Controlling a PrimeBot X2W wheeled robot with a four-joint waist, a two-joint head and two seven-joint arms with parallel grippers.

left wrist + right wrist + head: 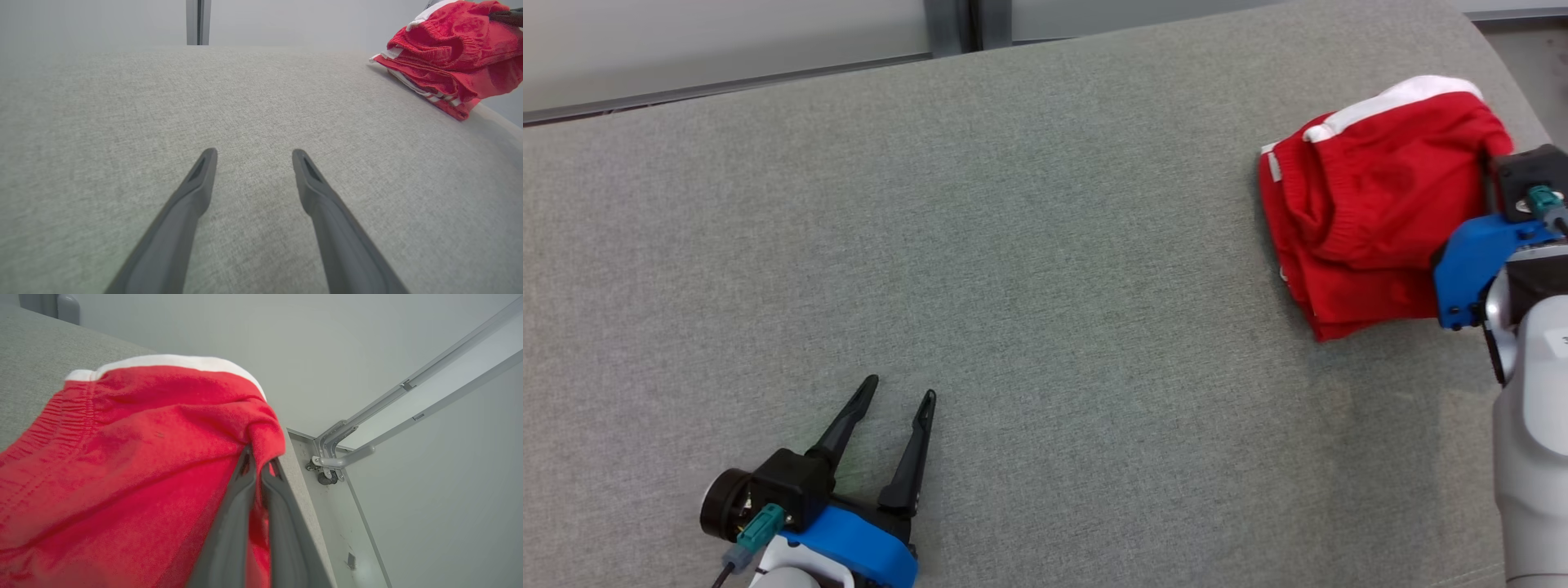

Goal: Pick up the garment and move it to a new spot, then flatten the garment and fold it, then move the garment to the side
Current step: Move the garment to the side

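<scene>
The garment (1372, 204), a red piece with white trim and a gathered elastic band, is sitting in a bunched heap on the left of the right pincer (257, 461). That pincer's two dark fingers are pressing together on a fold of red cloth at the heap's right side. The pinched fold is riding up above the rest, while the lower layers are lying on the grey fabric surface (1013, 245). Just to the right of this pincer's fingers the surface's edge (294, 477) is running forward and dropping away. Beyond and below it, a metal bracket (331, 465) with a small wheel is standing ahead of the fingertips and to their right. The heap is crowding that edge, near the surface's rounded far corner, leaving little room on the pincer's right. The left pincer (903, 388) is holding its fingers wide apart with nothing between them, its tips pointing along bare fabric. From it, the garment is lying well away, ahead and to its right. A broad stretch of bare surface is opening ahead of this pincer and on both its sides. The surface's far edge is running across well beyond its fingertips, with a grey upright post (198, 22) rising behind.
</scene>
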